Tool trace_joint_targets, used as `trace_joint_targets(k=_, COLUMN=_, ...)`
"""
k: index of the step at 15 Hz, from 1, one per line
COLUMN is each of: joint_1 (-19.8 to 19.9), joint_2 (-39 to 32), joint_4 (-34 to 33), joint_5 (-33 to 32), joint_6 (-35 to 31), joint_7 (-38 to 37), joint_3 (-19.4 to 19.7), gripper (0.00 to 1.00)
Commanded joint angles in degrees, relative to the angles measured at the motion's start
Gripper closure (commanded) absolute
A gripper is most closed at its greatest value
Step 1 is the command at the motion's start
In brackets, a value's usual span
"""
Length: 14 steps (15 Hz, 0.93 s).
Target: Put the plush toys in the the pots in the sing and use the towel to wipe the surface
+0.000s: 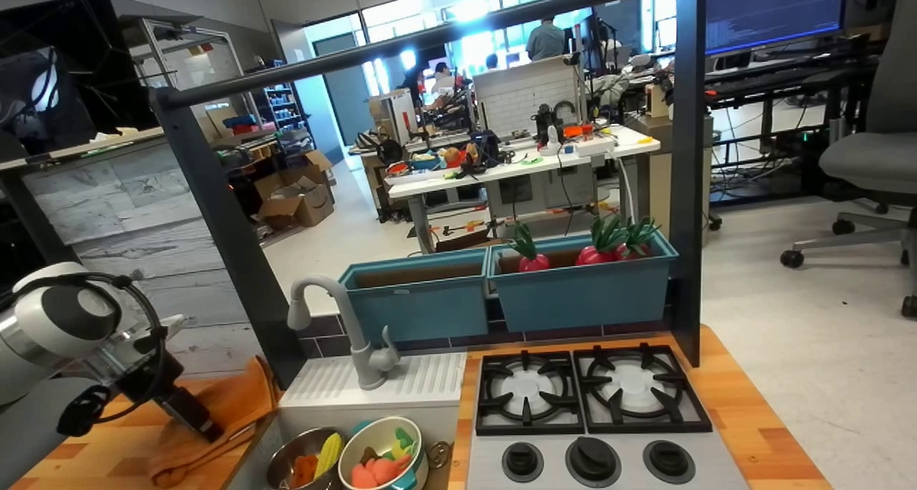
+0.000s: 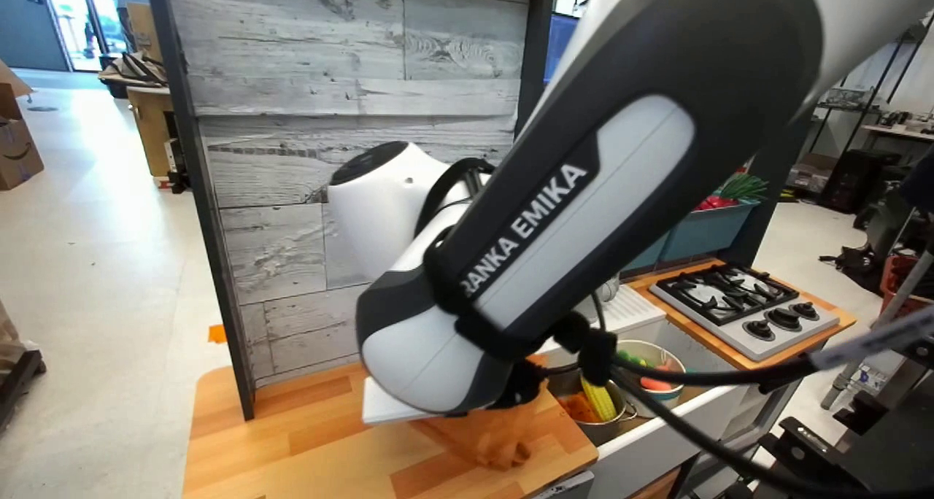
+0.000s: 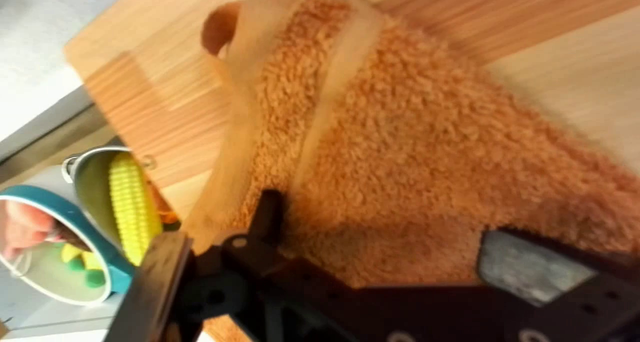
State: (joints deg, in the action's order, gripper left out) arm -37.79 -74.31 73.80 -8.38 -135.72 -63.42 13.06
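An orange towel (image 3: 400, 147) lies rumpled on the light wooden surface (image 3: 165, 92), beside the sing (image 1: 438, 420). Over it, my gripper (image 3: 395, 237) points down with jaws wide apart and only towel showing between them; whether the fingertips touch the cloth I cannot tell. In an exterior view the gripper (image 1: 204, 427) reaches the towel (image 1: 240, 404). Inside the sing stand the grey metal pot (image 3: 92, 182) and the cream pot (image 3: 57, 278). A yellow plush (image 3: 131, 202) and an orange one (image 3: 164, 204) sit in the metal pot; a red-orange plush (image 3: 22, 227) is in the cream pot.
A grey faucet (image 1: 347, 318) rises behind the sing. The stove (image 1: 594, 390) stands on the far side of it. Teal troughs (image 1: 584, 289) line the back. A grey plank wall (image 2: 350, 105) borders the towel's side of the counter.
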Motion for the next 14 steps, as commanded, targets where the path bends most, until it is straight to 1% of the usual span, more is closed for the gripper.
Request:
trace_joint_targets(k=1, joint_1=1.2, joint_2=-0.8, joint_4=0.4, joint_5=-2.8, joint_6=3.2, joint_7=1.5, joint_3=-1.0, gripper=0.00)
trace_joint_targets(k=2, joint_1=1.3, joint_2=-3.3, joint_4=-3.5, joint_5=-3.3, joint_6=2.5, joint_7=3.3, joint_3=-2.5, gripper=0.00)
trace_joint_targets(k=4, joint_1=-0.4, joint_2=-6.0, joint_4=-8.6, joint_5=-4.6, joint_6=1.2, joint_7=5.2, joint_3=-4.4, gripper=0.00)
trace_joint_targets(k=5, joint_1=-1.1, joint_2=-6.5, joint_4=-10.0, joint_5=-5.3, joint_6=0.6, joint_7=6.2, joint_3=-5.0, gripper=0.00)
trace_joint_targets(k=8, joint_1=-4.7, joint_2=-9.0, joint_4=-15.9, joint_5=-6.6, joint_6=-0.7, joint_7=8.6, joint_3=-6.7, gripper=0.00)
trace_joint_targets(k=10, joint_1=-7.3, joint_2=-12.0, joint_4=-20.7, joint_5=-6.3, joint_6=-0.3, joint_7=10.0, joint_3=-7.6, gripper=0.00)
trace_joint_targets(k=11, joint_1=-7.9, joint_2=-13.1, joint_4=-22.2, joint_5=-6.0, joint_6=0.0, joint_7=11.2, joint_3=-7.8, gripper=0.00)
trace_joint_targets(k=12, joint_1=-8.0, joint_2=-13.1, joint_4=-22.3, joint_5=-5.5, joint_6=2.1, joint_7=12.7, joint_3=-8.0, gripper=0.00)
trace_joint_targets(k=13, joint_1=-8.0, joint_2=-13.4, joint_4=-22.5, joint_5=-5.4, joint_6=2.4, joint_7=13.6, joint_3=-7.6, gripper=0.00)
trace_joint_targets(k=14, joint_1=-7.5, joint_2=-10.9, joint_4=-18.0, joint_5=-6.2, joint_6=2.5, joint_7=13.1, joint_3=-6.7, gripper=0.00)
